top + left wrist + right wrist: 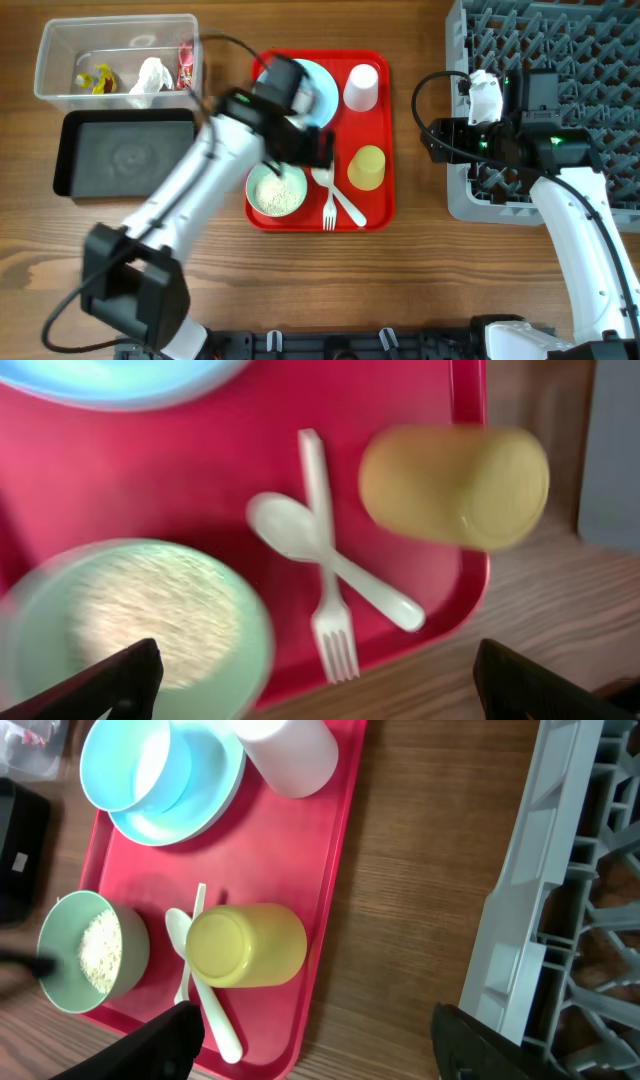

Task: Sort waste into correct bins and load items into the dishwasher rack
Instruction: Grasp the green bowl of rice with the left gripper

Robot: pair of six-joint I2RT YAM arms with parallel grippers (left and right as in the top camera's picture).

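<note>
Pale green round bowl (277, 190) holding loose white rice grains (150, 610) sits near-left on the flat red tray (380, 208). We judge it light, rigid, spill-prone: pinch the rim, keep level. Left gripper (320, 678) gapes empty just over it; right gripper (322, 1038) likewise released.

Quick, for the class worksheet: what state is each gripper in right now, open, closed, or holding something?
Left gripper: open, holding nothing.
Right gripper: open, holding nothing.

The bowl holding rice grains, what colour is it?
The bowl is pale green; the right wrist view shows it best.
</note>
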